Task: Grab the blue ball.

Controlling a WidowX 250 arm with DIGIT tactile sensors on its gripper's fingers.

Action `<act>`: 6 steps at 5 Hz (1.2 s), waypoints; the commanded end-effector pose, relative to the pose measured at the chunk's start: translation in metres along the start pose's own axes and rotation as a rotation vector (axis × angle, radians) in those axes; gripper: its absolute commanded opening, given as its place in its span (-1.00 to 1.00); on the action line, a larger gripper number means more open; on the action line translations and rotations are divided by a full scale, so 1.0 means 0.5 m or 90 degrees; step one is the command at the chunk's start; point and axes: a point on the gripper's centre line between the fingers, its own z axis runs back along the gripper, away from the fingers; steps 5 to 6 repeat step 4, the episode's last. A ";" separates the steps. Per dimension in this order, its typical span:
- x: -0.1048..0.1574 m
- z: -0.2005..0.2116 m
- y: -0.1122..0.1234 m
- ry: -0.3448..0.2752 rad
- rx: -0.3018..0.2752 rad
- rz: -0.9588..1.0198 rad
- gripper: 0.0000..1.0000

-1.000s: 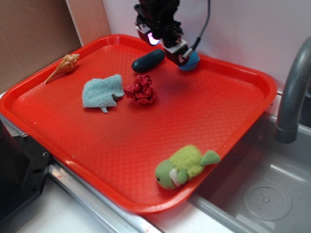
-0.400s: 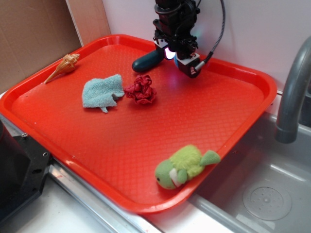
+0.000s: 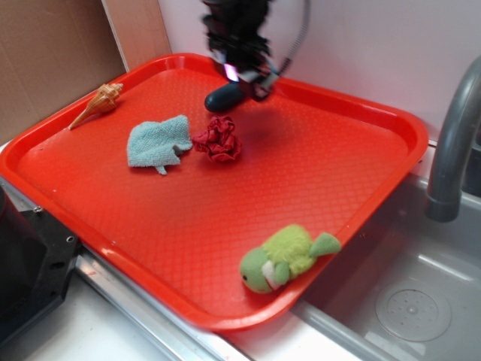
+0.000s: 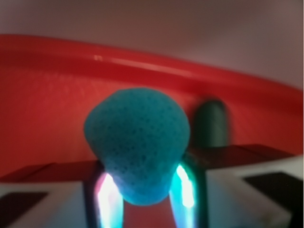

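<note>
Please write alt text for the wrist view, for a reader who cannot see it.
A blurred close-up shows the blue ball squeezed between the two lit fingers of the pincer. Behind it lie the red tray and its raised rim, with the dark capsule to the right.

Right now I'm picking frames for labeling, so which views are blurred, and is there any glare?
Exterior view: the arm and end effector are motion-smeared; the red tray and green plush turtle stay sharp. Wrist view: soft throughout, the blue ball fuzzy between the fingers, the dark capsule blurred, pink and cyan light flaring beside the ball.
</note>
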 end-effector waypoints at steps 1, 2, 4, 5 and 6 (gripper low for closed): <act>-0.117 0.240 0.070 -0.031 -0.020 -0.024 -1.00; -0.145 0.269 0.085 0.085 -0.104 0.035 -1.00; -0.205 0.267 0.096 0.120 -0.038 0.161 -1.00; -0.205 0.267 0.096 0.120 -0.038 0.161 -1.00; -0.205 0.267 0.096 0.120 -0.038 0.161 -1.00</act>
